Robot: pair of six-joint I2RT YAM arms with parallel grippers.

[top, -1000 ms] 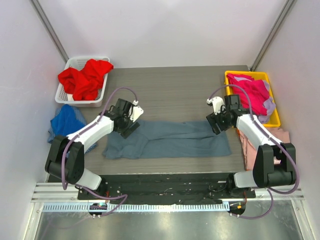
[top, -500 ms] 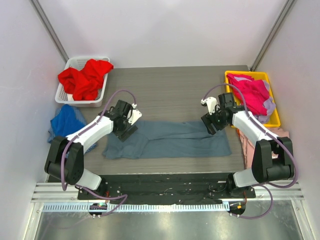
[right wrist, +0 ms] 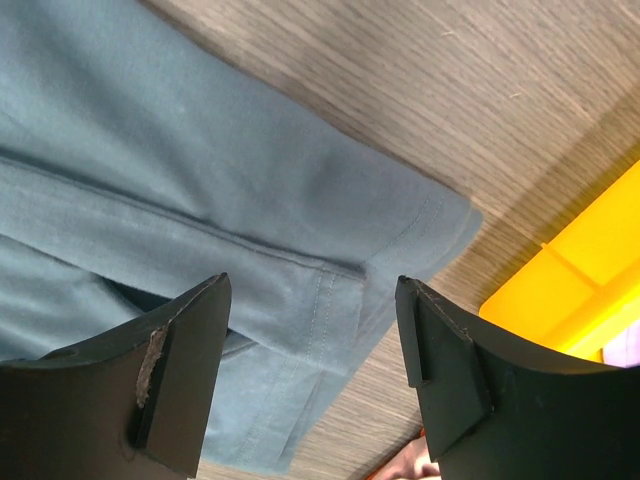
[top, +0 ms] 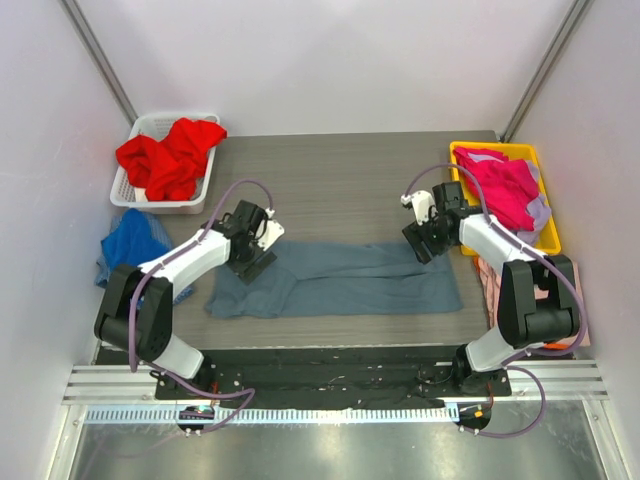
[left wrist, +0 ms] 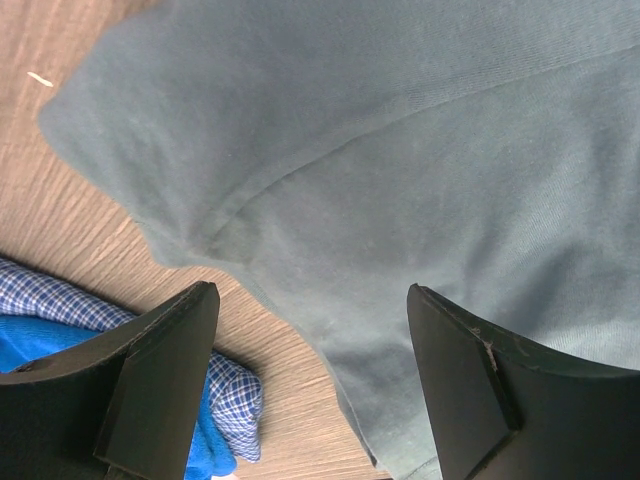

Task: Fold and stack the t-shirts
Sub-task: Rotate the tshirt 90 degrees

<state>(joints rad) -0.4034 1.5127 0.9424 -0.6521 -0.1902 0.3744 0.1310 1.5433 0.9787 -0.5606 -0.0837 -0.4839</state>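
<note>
A slate blue-grey t-shirt (top: 340, 280) lies folded into a long strip across the near table. My left gripper (top: 258, 255) is open over its left end, whose edge shows in the left wrist view (left wrist: 400, 170). My right gripper (top: 424, 244) is open over its right end; the hemmed corner shows in the right wrist view (right wrist: 330, 290). Both are empty. A red t-shirt (top: 170, 155) fills the white basket (top: 125, 190). A magenta t-shirt (top: 508, 190) lies in the yellow bin (top: 548, 240). A royal blue t-shirt (top: 128, 245) sits at the left edge. A pale pink t-shirt (top: 492, 285) lies at the right edge.
The blue shirt rests on a blue checked cloth (left wrist: 60, 300). The yellow bin's corner (right wrist: 570, 290) is close beside my right gripper. Side walls stand left and right of the wooden table (top: 340, 190).
Both grippers have moved only slightly over the ends of the blue-grey shirt. The shirt itself has not moved.
</note>
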